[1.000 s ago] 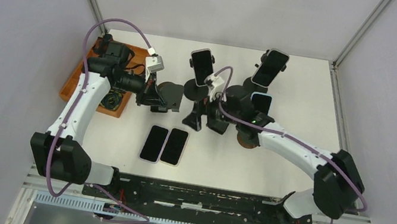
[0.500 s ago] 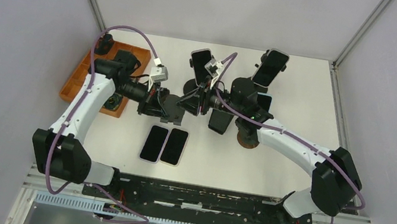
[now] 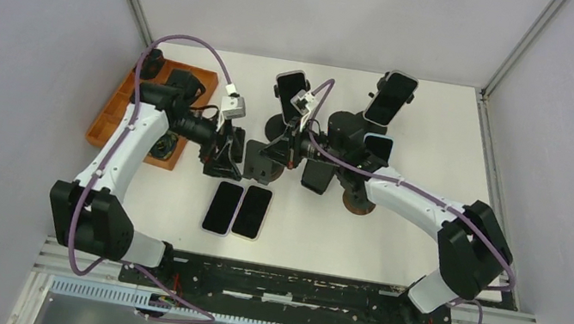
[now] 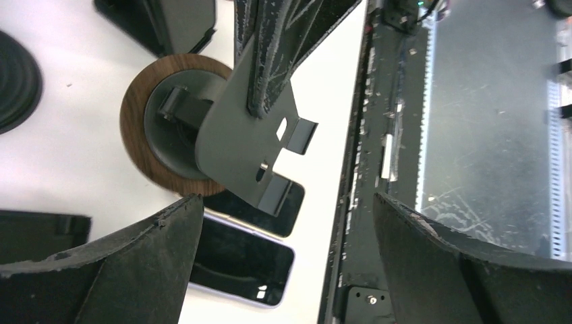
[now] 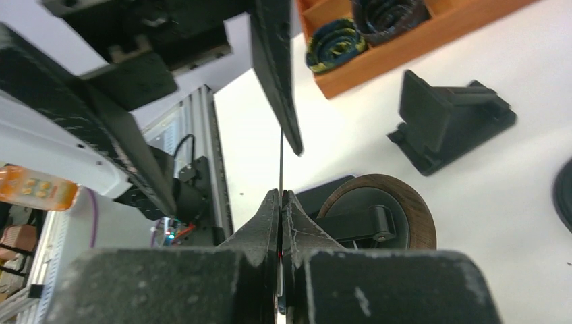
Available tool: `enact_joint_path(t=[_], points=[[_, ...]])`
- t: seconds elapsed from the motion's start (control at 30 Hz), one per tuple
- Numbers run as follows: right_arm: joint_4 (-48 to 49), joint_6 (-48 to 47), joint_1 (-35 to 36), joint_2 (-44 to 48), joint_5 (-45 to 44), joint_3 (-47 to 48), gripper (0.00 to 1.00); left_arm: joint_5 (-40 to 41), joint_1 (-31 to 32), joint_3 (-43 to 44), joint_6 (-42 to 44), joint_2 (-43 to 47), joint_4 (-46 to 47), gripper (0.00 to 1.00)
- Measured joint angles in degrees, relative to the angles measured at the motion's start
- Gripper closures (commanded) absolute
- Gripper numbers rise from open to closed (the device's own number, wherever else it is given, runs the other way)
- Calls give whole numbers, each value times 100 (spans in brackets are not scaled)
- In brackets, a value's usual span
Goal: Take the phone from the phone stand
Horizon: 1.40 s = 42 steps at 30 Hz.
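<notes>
An empty phone stand (image 3: pixel 259 164) with a wood-rimmed round base (image 4: pixel 138 138) and a grey back plate (image 4: pixel 243 145) is held in the air above mid-table. My right gripper (image 3: pixel 276 152) is shut on the top edge of that plate, which shows edge-on between its fingers (image 5: pixel 280 192). Just left of the stand, my left gripper (image 3: pixel 225 157) is open and holds nothing (image 4: pixel 287 198). Two phones (image 3: pixel 222 207) (image 3: pixel 252 211) lie flat in front of the stand. Further back, phones sit on stands (image 3: pixel 293 92) (image 3: pixel 389 97) (image 3: pixel 377 148).
An orange tray (image 3: pixel 111 121) with coiled cables sits at the left edge. A black angular stand (image 5: pixel 452 118) lies near the tray. Another dark stand (image 3: pixel 316 175) and a wood base (image 3: pixel 359 206) crowd the area right of my right gripper. The table's front rail (image 4: pixel 378 135) is close.
My left gripper opened and let go of the stand. My right gripper swung left and shut on the stand's plate.
</notes>
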<state>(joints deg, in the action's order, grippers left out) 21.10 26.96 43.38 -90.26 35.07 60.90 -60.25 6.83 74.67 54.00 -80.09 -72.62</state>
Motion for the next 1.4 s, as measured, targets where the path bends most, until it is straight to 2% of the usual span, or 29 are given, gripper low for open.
enact_joint_path(t=[0.13, 0.3, 0.63, 0.73, 0.93, 1.0, 1.07, 1.2, 1.4], points=[[-149, -216, -59, -319, -122, 37, 100, 531, -17, 0, -258, 116, 466, 0], [-378, -422, -74, -1150, -280, 501, 100, 1016, -105, 120, -494, 299, 857, 0], [-466, -586, -74, -2085, -525, 1084, 100, 1117, -136, 166, -525, 299, 887, 0], [-498, -673, -74, -2282, -538, 1285, 96, 1113, -136, 166, -525, 299, 885, 0], [-739, -990, -116, -2402, -566, 1443, 73, 1106, -136, 166, -525, 299, 863, 0], [-868, -1108, -142, -2402, -566, 1537, 61, 1104, -136, 166, -525, 299, 850, 0], [-1005, -1220, -188, -2404, -573, 1661, 54, 1095, -136, 166, -522, 299, 846, 0], [-1283, -1521, -240, -2402, -715, 1915, 33, 1067, -136, 166, -522, 299, 844, 0], [-1733, -1880, -254, -2243, -1222, 2006, 15, 1064, -136, 166, -525, 299, 846, 0]])
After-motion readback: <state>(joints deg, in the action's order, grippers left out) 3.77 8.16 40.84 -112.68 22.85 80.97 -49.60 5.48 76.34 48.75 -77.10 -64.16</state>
